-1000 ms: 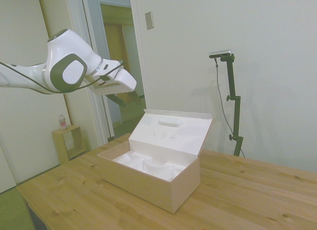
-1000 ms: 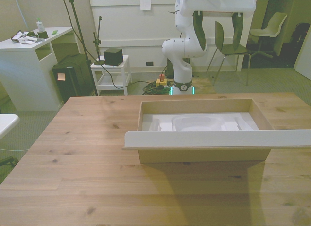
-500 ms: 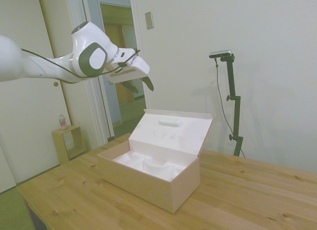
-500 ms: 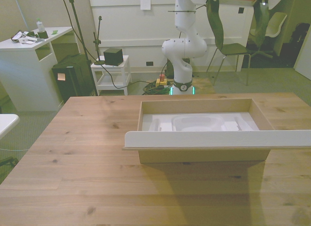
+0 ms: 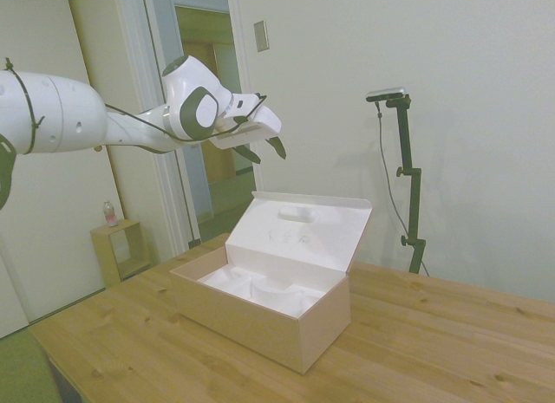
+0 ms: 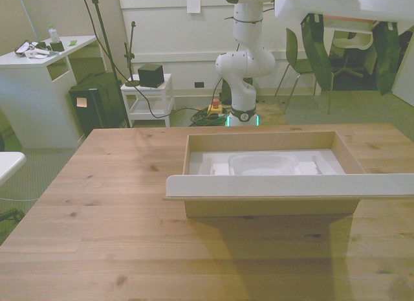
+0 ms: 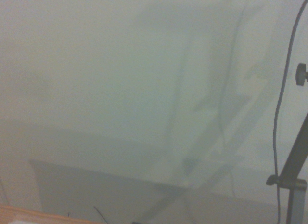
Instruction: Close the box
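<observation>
Box point(image 5: 260, 312) sits open near the middle of the wooden table point(image 5: 434, 351): long, pale tan cardboard, shoebox shape, white moulded insert point(image 6: 268, 164) with shallow hollows filling the inside, flap lid point(image 5: 303, 230) standing up from its hinge along the long side away from my base, white inner face showing a raised oblong bump and a few small printed marks. My gripper point(image 5: 263, 149) hangs in the air well above the box and apart from it, over the lid end, fingers point(image 6: 317, 42) spread wide with nothing between them. The wrist view takes in mostly blurred pale wall, with part of a dark stand at the right edge and a strip of table at the bottom left.
</observation>
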`<act>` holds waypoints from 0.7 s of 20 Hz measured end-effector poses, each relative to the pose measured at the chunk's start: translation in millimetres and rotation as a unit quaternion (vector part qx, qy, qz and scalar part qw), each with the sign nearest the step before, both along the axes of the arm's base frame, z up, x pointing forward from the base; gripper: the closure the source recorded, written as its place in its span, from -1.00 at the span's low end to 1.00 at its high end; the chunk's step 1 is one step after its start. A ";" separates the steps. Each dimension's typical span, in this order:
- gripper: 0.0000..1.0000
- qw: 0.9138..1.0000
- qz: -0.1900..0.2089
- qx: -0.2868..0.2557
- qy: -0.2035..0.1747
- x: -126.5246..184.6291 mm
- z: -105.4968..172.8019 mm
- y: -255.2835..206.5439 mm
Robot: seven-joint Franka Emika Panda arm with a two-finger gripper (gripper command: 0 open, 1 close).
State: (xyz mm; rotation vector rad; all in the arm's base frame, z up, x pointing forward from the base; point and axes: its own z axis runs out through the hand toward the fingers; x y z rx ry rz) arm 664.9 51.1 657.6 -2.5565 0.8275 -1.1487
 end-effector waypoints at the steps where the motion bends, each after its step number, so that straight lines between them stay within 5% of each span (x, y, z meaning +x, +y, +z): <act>1: -1.00 1.000 0.001 0.000 -0.002 6.3 -2.7 1.7; 14: -1.00 1.000 -0.018 0.016 0.014 98.4 -75.4 -19.2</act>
